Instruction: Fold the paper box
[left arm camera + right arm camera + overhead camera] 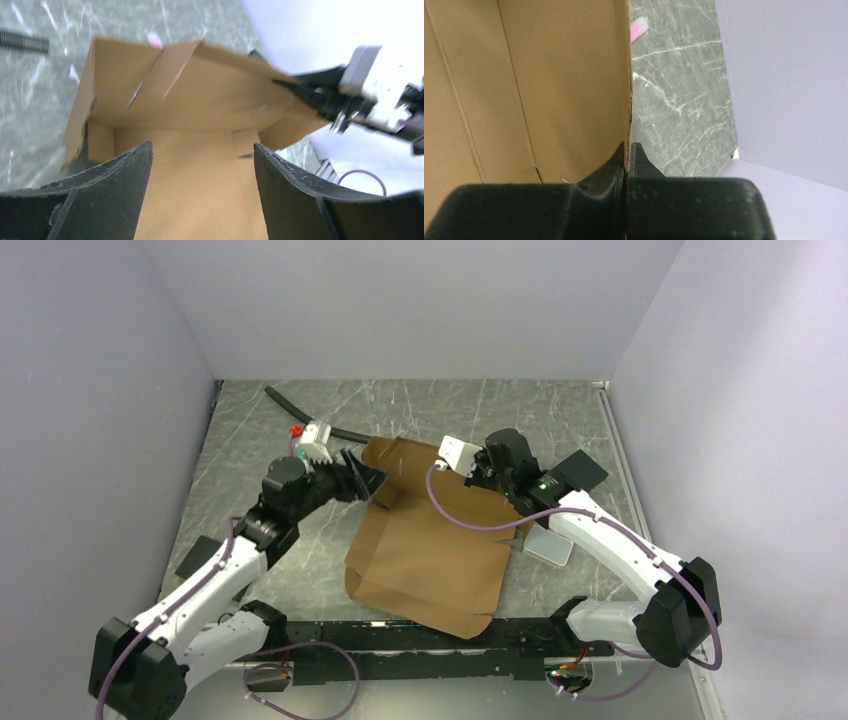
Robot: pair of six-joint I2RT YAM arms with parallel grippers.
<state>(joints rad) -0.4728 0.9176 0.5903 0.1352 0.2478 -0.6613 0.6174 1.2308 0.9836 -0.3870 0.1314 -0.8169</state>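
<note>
At the box's far side, the right gripper (626, 150) has its black fingers pinched on the upright edge of a raised flap. I see the paper box (430, 550) lying mid-way across the table (260, 440). It is plain brown corrugated card, its near panels flat and its far panel and side flaps stood up along creases. At its left wall the left gripper (202, 147) gapes wide. A grey lid (548, 546) sits just right of the box.

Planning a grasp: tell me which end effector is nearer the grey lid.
Right. The right end effector, shut on the paper box, is beyond the grey lid; the left end effector is across the box.
</note>
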